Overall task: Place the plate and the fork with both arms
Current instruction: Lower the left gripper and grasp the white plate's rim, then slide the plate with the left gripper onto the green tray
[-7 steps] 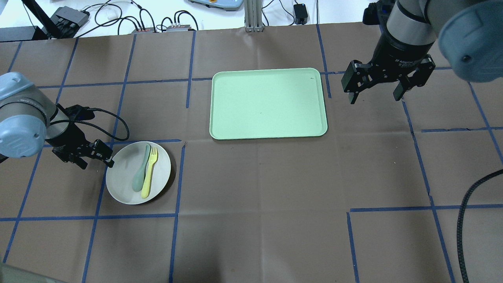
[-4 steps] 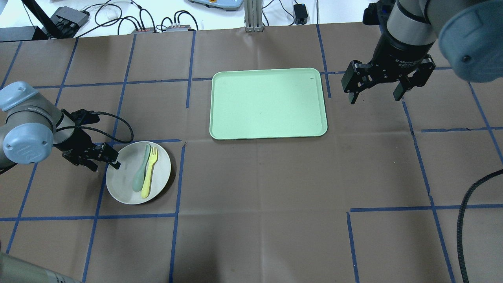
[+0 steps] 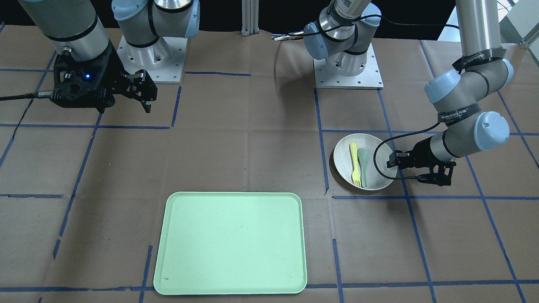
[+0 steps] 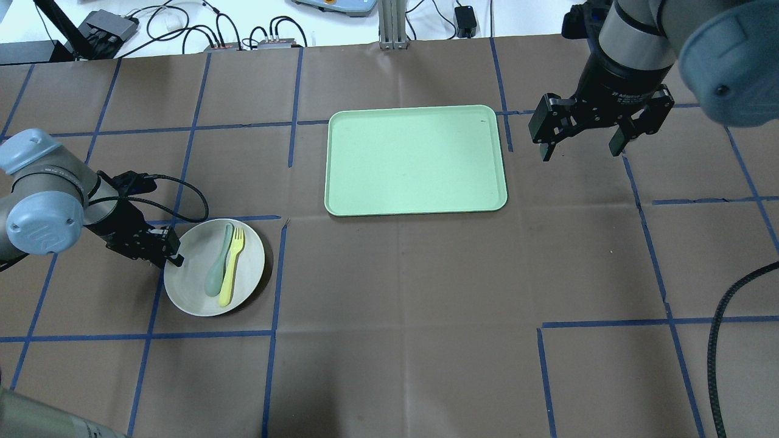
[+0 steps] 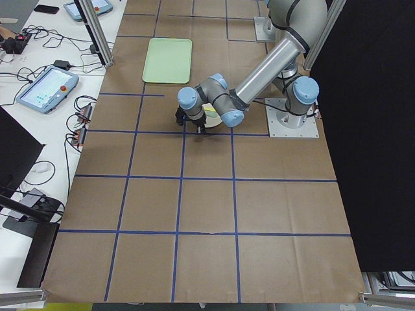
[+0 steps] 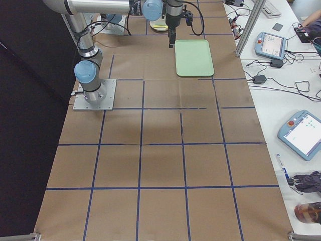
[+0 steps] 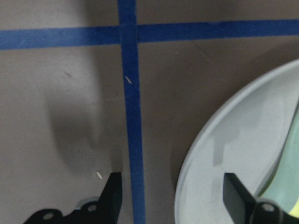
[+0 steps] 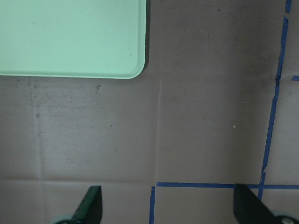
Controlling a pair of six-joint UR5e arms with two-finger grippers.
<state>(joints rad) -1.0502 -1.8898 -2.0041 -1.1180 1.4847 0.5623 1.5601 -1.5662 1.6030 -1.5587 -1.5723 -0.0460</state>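
Plate [image 4: 188, 292] and fork [image 4: 232, 267] unplaced; my left end effector [image 4: 172, 254] spread astride its rim, right end effector [image 4: 579, 149] spread, well apart.

Mint-green tray [image 8: 70, 37] corner, blue-taped table [image 8: 205, 116], wide-spread right gripper [image 8: 168, 207].

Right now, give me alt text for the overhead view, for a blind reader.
The open left gripper sits at the left rim of an off-white plate holding a yellow fork and a grey-teal spoon. The open right gripper hovers right of a mint-green tray.
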